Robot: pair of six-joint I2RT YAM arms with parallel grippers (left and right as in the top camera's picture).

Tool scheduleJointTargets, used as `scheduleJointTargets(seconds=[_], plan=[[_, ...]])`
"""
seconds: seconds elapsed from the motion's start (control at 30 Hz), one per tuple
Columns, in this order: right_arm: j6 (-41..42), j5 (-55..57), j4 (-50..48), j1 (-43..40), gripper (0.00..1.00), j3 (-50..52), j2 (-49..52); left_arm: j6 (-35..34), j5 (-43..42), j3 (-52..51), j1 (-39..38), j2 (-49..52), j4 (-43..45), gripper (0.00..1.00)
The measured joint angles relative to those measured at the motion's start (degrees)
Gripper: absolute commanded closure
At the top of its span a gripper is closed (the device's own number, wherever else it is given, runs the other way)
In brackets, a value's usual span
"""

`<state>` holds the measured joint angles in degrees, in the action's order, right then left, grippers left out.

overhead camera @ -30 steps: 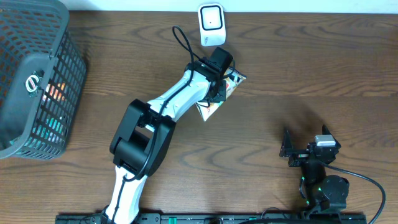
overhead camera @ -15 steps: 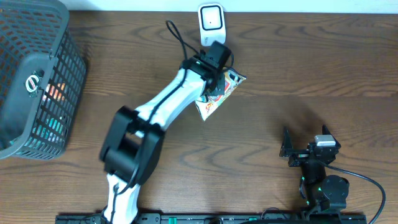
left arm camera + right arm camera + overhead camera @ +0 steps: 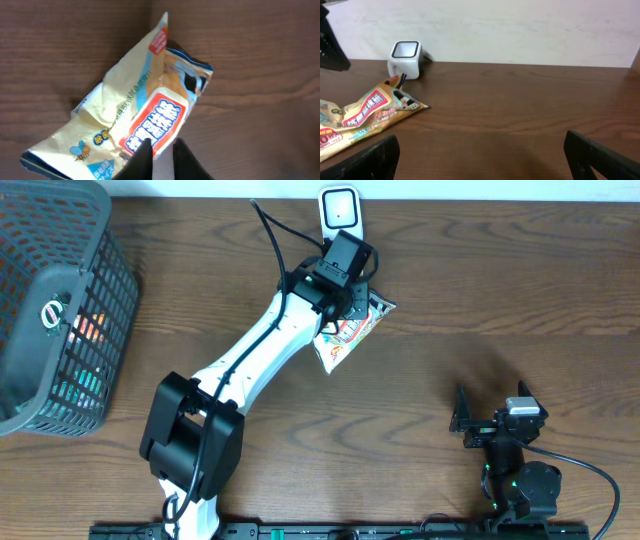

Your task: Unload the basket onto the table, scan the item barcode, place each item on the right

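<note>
Wood table [image 3: 520,290]. Black mesh basket [image 3: 60,310] far left with coloured items inside, well apart from everything else. White scanner [image 3: 340,218] at the back edge. The packet [image 3: 352,332] is just in front of the scanner, a bit to its right, not touching it. The left arm [image 3: 260,360] runs diagonally across the middle, and from overhead it hides the packet's left part. Its wrist sits between scanner and packet. Parked at front right is the right gripper [image 3: 490,420], well apart from the packet, with bare wood in front of it.

Left wrist view only: packet print is cream with a red label and blue corners, crumpled, over bare wood. Right wrist view only: side-on, the packet sits low and its right tip touches the wood, with the scanner behind it by the wall.

On the left gripper [image 3: 162,161], the fingers [image 3: 141,159] are narrow, nearly together, holding nothing, raised above the packet. The right gripper's fingers are wide apart, holding nothing.
</note>
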<state>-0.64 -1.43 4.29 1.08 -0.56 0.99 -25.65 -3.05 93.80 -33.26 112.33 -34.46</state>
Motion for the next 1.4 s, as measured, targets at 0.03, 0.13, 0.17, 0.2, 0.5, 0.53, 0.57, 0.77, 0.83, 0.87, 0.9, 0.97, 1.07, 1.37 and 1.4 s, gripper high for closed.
scheduleJointTargets(seconds=[0.03, 0.13, 0.17, 0.2, 0.5, 0.53, 0.57, 0.77, 0.83, 0.87, 0.9, 0.97, 1.07, 1.37, 1.4], plan=[[0.0, 0.0, 0.0, 0.0, 0.01, 0.0, 0.0, 0.1, -0.1, 0.0, -0.2, 0.0, 0.0, 0.83], [0.0, 0.0, 0.0, 0.0, 0.01, 0.0, 0.0, 0.2, -0.1, 0.0, -0.7, 0.0, 0.2, 0.83], [0.0, 0.0, 0.0, 0.0, 0.01, 0.0, 0.0, 0.2, -0.1, 0.0, -1.0, 0.1, 0.5, 0.83], [0.0, 0.0, 0.0, 0.0, 0.01, 0.0, 0.0, 0.2, -0.1, 0.0, -1.2, 0.2, 0.8, 0.83], [0.0, 0.0, 0.0, 0.0, 0.01, 0.0, 0.0, 0.2, 0.0, 0.0, -1.8, 7.0, 6.0, 0.83], [0.0, 0.0, 0.0, 0.0, 0.01, 0.0, 0.0, 0.3, 0.0, 0.0, -1.8, 7.9, 6.8, 0.83], [0.0, 0.0, 0.0, 0.0, 0.01, 0.0, 0.0, 0.6, 0.0, 0.0, -1.8, 8.8, 7.8, 0.83], [0.0, 0.0, 0.0, 0.0, 0.01, 0.0, 0.0, 2.2, 5.4, 0.0, -1.8, 13.6, 10.1, 0.83], [0.0, 0.0, 0.0, 0.0, 0.01, 0.0, 0.0, 2.4, 9.7, 0.0, -1.9, 14.4, 9.9, 0.83], [0.0, 0.0, 0.0, 0.0, 0.01, 0.0, 0.0, 2.4, 12.1, 0.0, -1.9, 14.5, 9.2, 0.83], [0.0, 0.0, 0.0, 0.0, 0.01, 0.0, 0.0, 2.5, 14.1, 0.0, -1.9, 14.5, 8.3, 0.79], [0.0, 0.0, 0.0, 0.0, 0.01, 0.0, 0.0, 3.0, 17.3, 0.0, -1.7, 14.5, 7.4, 0.79], [0.0, 0.0, 0.0, 0.0, 0.01, 0.0, 0.0, 3.7, 20.1, 0.0, -1.2, 14.4, 6.5, 0.79], [0.0, 0.0, 0.0, 0.0, 0.01, 0.0, 0.0, 4.8, 22.6, -0.2, -0.5, 4.9, 3.9, 0.71], [0.0, 0.0, 0.0, 0.0, 0.01, 0.0, 0.0, 4.9, 22.8, -0.2, -0.5, 0.7, 2.9, 0.71]])
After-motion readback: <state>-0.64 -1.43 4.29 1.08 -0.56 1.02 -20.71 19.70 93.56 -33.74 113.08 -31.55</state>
